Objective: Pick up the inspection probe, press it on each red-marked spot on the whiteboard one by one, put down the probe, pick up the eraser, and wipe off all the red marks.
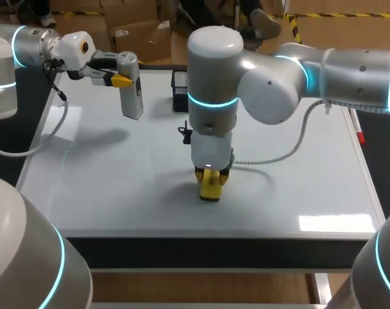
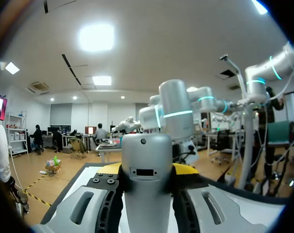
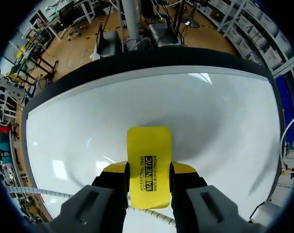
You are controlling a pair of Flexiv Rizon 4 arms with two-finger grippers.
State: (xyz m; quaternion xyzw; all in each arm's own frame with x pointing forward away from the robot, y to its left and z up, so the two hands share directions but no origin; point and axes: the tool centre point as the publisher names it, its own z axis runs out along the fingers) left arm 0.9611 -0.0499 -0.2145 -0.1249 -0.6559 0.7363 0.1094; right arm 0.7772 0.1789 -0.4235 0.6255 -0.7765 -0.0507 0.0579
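While right gripper point(image 3: 148, 169) clamps eraser point(image 3: 148, 150) flat on whiteboard point(image 1: 118, 193) mid-near, long axis near-far, we see no red marks; left gripper point(image 2: 147, 170) grips probe point(image 1: 131, 93) upright at far left.

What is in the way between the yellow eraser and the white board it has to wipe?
Nothing that I can see. The right end effector holds the eraser from both sides, right down at the whiteboard, and the board around it is bare. No red marks show.
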